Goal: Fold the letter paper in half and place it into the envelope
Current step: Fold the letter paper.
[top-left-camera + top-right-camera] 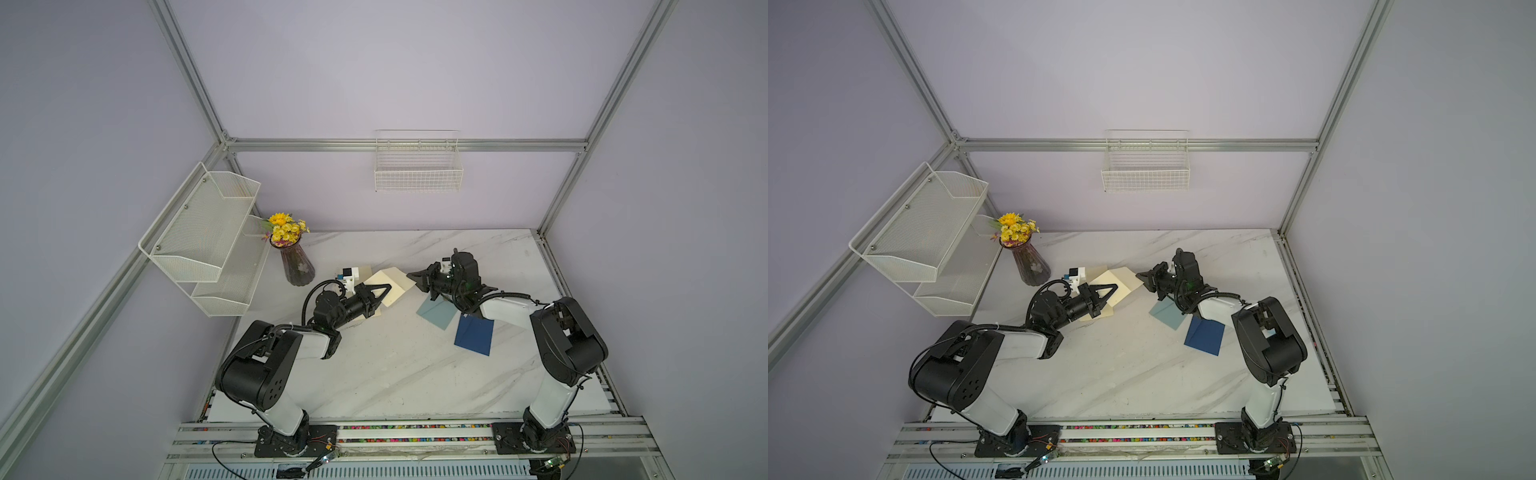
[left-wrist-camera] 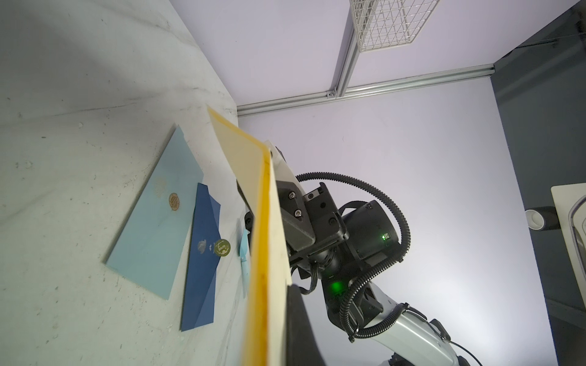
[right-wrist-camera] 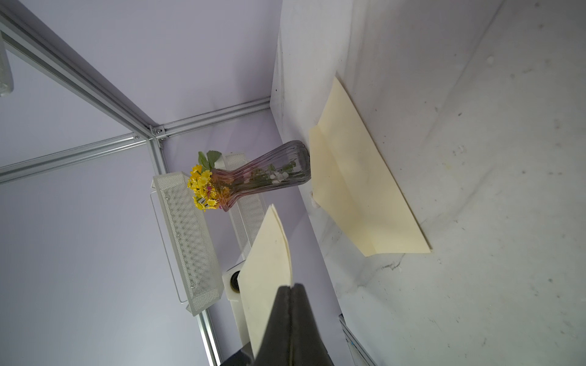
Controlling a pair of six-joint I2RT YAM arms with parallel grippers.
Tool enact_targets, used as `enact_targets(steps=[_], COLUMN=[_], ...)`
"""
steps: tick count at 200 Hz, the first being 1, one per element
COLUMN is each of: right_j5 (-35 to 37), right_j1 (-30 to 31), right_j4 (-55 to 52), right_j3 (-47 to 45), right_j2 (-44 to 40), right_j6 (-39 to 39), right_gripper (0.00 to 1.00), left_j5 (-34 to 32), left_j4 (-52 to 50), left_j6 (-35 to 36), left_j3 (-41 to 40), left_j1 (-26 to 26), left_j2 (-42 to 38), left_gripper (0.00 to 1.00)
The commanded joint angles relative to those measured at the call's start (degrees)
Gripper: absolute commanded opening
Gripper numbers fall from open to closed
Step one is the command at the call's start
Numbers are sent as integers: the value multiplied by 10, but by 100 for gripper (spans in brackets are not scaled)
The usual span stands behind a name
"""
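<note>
The cream letter paper (image 1: 397,286) hangs above the table, bent into a tent between both grippers. My left gripper (image 1: 388,286) is shut on one side of it; in the left wrist view the sheet (image 2: 269,253) runs edge-on past one dark finger (image 2: 301,332). My right gripper (image 3: 291,286) is shut on the two meeting edges of the paper (image 3: 269,269). A light blue envelope (image 1: 436,311) and a dark blue envelope (image 1: 473,334) with its flap raised lie flat under the right arm. Both envelopes also show in the left wrist view, light blue (image 2: 158,215) and dark blue (image 2: 201,260).
A second cream sheet (image 3: 358,190) lies folded on the table beneath the left gripper. A glass vase of yellow flowers (image 1: 297,266) stands at the back left beside a white mesh shelf (image 1: 208,237). A wire basket (image 1: 417,166) hangs on the back wall.
</note>
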Motion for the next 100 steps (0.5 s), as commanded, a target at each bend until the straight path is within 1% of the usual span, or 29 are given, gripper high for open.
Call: enact_targets(steps=[1,42,44,57,63,68,75,79,89,100], right_j5=[-2,-16,-17,-25,-27,-27,-24,-21,-15,-10], right_j1=[-4,-9,-10,-13,-14,-15,-15,-15,-15,-15], right_j4=[0,-13,-14,-45,-74,-104,-150,-176,-236,-288], right_j3=[-10,-4,-3,8,18,27,42,53,78,104], right_j2=[-21,-24,-25,-29,-32,-36,-41,-44,-49,-50], right_j6=[4,-9,-12,-42,-67,-91,-128,-148,-203,-246], right_gripper=[0,0,4,50,65,74,83,87,92,94], left_j5=[8,18,19,23,25,26,29,30,35,40], left_j4=[18,8,6,-13,-26,-38,-56,-68,-98,-125], left_j6=[18,27,28,39,46,53,63,69,84,101], left_j3=[-8,-5,-5,-1,1,3,5,7,13,19], left_j1=[0,3,2,4,5,6,7,7,8,8], left_j2=[-21,-29,-30,-39,-45,-50,-58,-62,-73,-83], left_gripper=[0,0,0,0,0,0,0,0,0,0])
